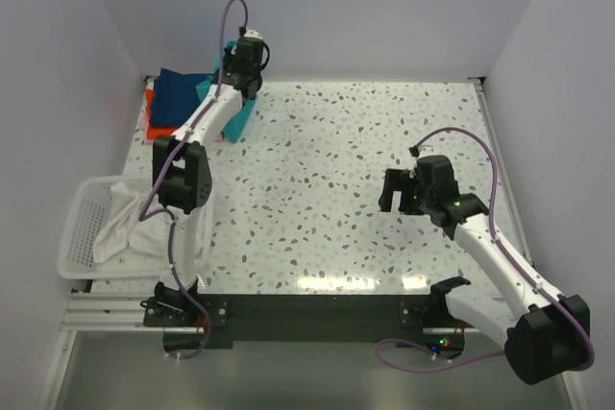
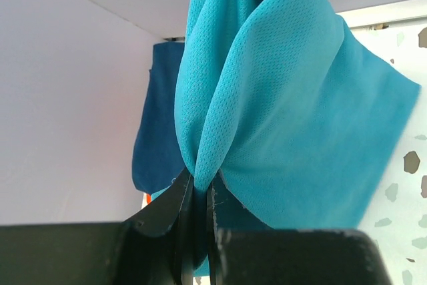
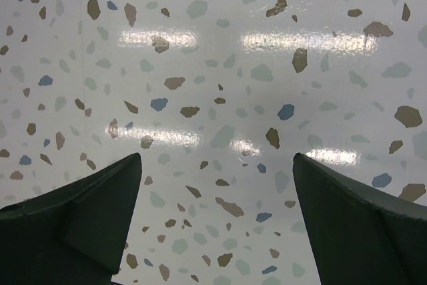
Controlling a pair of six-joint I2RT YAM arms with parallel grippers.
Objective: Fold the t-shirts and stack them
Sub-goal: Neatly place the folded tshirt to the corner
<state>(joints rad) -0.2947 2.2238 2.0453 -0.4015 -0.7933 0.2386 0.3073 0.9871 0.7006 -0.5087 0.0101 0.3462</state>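
Observation:
My left gripper (image 1: 243,69) is at the back left of the table, shut on a bunched fold of the teal t-shirt (image 2: 280,111). The teal cloth (image 1: 240,117) hangs below it, next to the stack. The stack lies in the far left corner: a navy blue shirt (image 1: 183,93) on top, with orange-red (image 1: 154,127) and pink (image 1: 147,110) edges showing under it. The navy shirt also shows behind the teal cloth in the left wrist view (image 2: 157,131). My right gripper (image 1: 396,191) is open and empty over bare table at the right; its fingers (image 3: 80,218) are wide apart.
A white slatted basket (image 1: 82,228) with white cloth (image 1: 130,228) in it stands on the table's left front corner. White walls close the back and both sides. The speckled tabletop (image 1: 327,170) spans the space between the two arms.

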